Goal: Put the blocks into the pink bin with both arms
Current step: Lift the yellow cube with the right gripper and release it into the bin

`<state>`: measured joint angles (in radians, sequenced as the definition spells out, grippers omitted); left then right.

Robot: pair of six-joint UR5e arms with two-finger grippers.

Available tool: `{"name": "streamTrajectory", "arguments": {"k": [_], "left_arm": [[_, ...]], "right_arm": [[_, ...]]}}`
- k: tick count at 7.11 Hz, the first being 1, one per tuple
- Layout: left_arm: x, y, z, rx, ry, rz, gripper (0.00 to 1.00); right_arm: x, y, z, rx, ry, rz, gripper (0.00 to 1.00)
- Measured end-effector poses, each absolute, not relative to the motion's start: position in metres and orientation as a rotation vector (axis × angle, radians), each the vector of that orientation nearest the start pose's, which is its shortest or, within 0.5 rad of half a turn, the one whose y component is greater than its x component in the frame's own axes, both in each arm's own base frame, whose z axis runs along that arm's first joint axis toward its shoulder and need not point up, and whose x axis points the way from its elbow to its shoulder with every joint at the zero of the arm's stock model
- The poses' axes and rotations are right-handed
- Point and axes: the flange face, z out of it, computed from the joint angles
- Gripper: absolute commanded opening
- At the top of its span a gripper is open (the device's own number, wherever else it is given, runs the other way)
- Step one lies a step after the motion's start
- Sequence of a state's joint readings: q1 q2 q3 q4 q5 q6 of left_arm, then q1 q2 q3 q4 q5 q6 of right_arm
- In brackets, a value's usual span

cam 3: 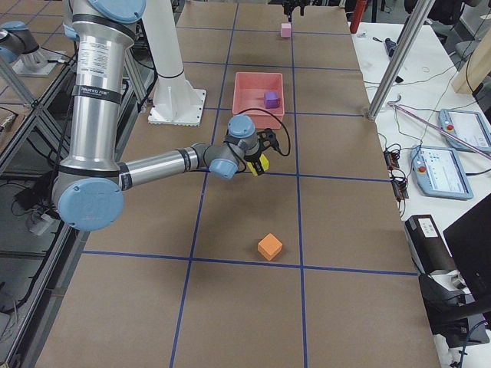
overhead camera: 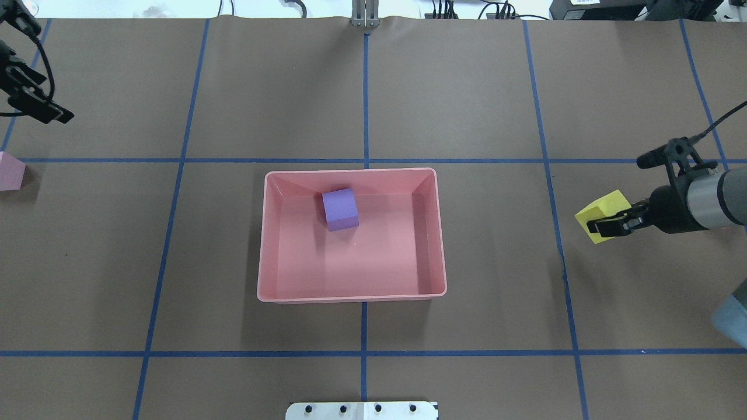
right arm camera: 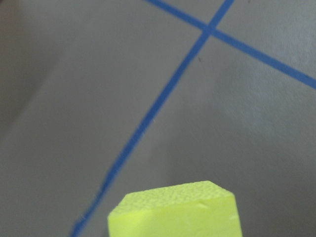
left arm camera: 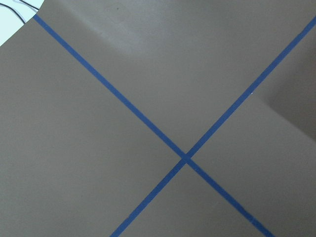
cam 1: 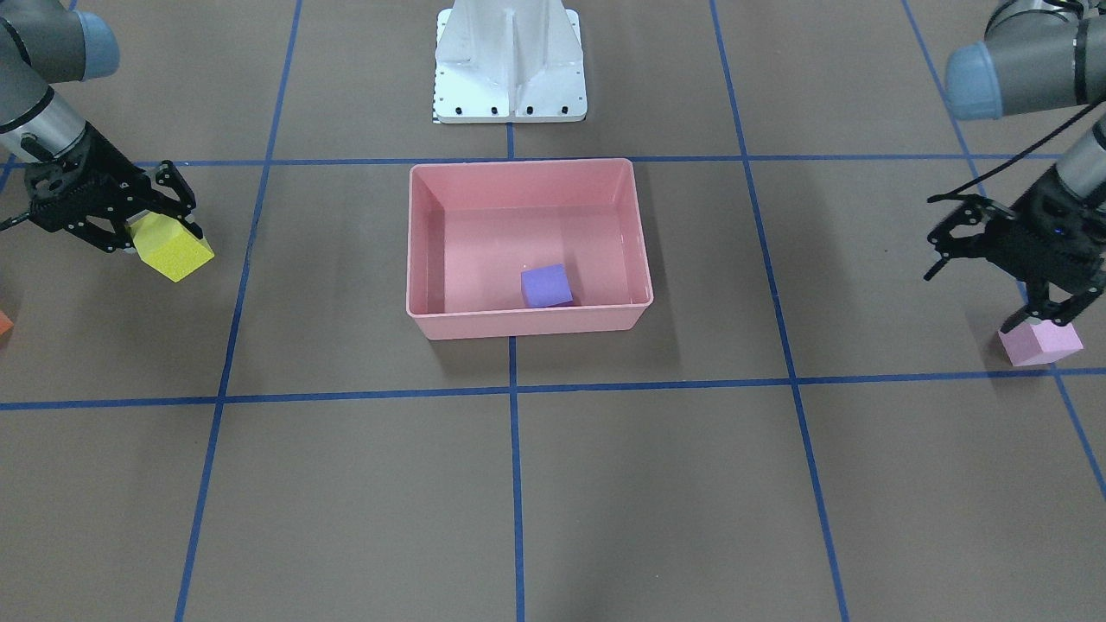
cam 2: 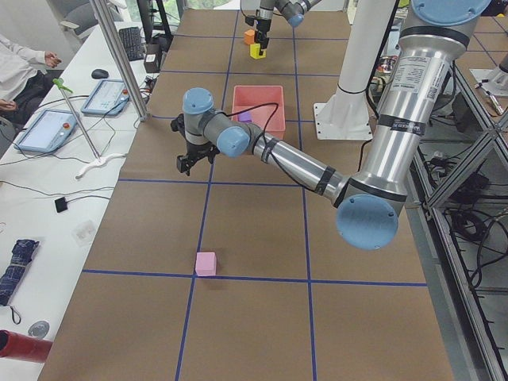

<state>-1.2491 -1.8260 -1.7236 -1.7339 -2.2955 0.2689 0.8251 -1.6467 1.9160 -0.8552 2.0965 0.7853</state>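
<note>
My right gripper (cam 1: 164,235) is shut on the yellow block (cam 1: 175,252) and holds it above the table, well off to the side of the pink bin (cam 1: 527,326). The yellow block also shows in the overhead view (overhead camera: 601,211) and in the right wrist view (right arm camera: 173,212). The purple block (overhead camera: 339,209) lies inside the bin (overhead camera: 350,299). My left gripper (cam 1: 976,285) is open and empty, high above the table near the light pink block (cam 1: 1041,342), which sits on the table (cam 2: 205,263). The orange block (cam 3: 270,247) sits on the table beyond the right gripper.
The white pedestal base (cam 1: 510,69) stands behind the bin. Blue tape lines cross the brown table. The left wrist view shows mostly table and tape. Operators' desks with tablets (cam 2: 48,127) lie past the table's far edge.
</note>
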Motion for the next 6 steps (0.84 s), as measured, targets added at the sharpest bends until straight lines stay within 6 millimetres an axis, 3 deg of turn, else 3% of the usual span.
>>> {"name": "streamTrajectory", "arguments": {"k": [1, 3, 4, 5, 6], "left_arm": [[0.094, -0.596, 0.458, 0.541, 0.72, 0.793, 1.0], [0.054, -0.608, 0.498, 0.542, 0.694, 0.825, 1.0], [0.041, -0.612, 0.515, 0.539, 0.692, 0.838, 1.0], [0.029, -0.615, 0.533, 0.543, 0.695, 0.853, 1.0], [0.021, -0.617, 0.551, 0.552, 0.695, 0.866, 1.0]], "right_arm": [[-0.279, -0.418, 0.398, 0.303, -1.036, -0.137, 0.0], [-0.328, -0.434, 0.292, 0.188, -1.026, -0.031, 0.0], [-0.358, -0.433, 0.237, 0.137, -0.999, 0.023, 0.11], [-0.388, -0.423, 0.193, 0.111, -0.959, 0.07, 0.42], [-0.419, -0.409, 0.162, 0.101, -0.923, 0.116, 0.93]]}}
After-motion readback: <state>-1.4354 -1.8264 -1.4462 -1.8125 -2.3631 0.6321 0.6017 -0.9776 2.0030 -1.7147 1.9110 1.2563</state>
